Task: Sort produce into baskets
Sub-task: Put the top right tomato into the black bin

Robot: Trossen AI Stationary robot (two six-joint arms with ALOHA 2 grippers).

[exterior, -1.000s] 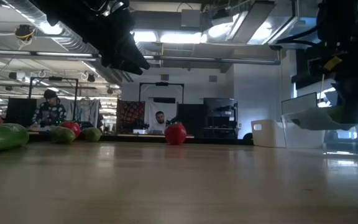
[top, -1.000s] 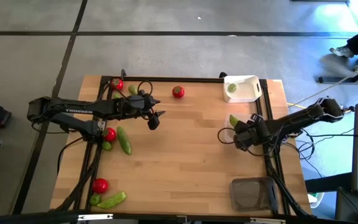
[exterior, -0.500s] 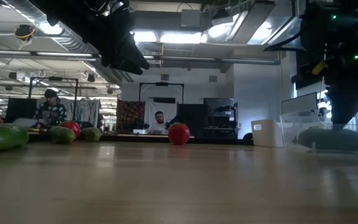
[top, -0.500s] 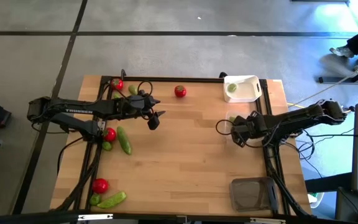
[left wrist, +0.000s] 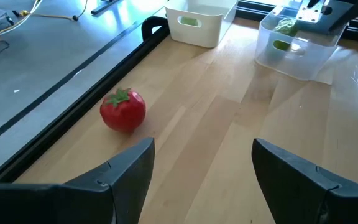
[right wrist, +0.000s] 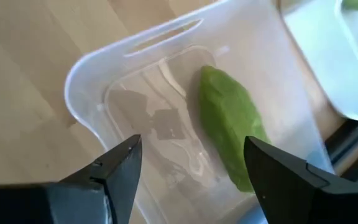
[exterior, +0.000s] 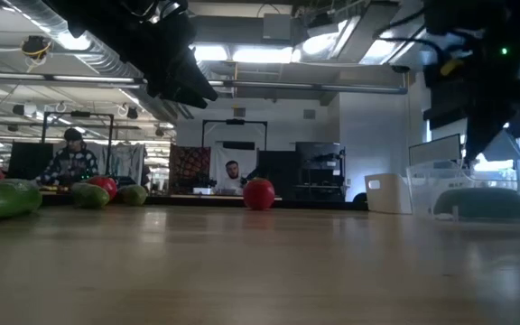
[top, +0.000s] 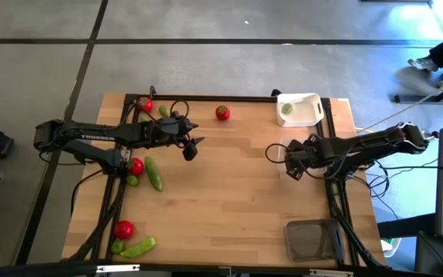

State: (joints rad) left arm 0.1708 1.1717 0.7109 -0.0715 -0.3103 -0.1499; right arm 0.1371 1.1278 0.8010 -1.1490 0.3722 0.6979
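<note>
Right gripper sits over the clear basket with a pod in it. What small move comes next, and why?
Probably lift the right gripper clear of the clear basket: its fingers are open and empty, and the green pod lies loose on the basket floor, so that drop looks done. The left gripper, open, faces the red tomato on the wood.

White basket (top: 299, 108) at surface's far right corner, one lime (top: 287, 108) inside. Clear basket (right wrist: 166, 118) near right edge, upright, green pod (right wrist: 229, 127) lying in it. Grey basket (top: 311, 239) at near right corner. Tomato (top: 221, 113) at far edge; remaining tomatoes and pods along left edge.
</note>
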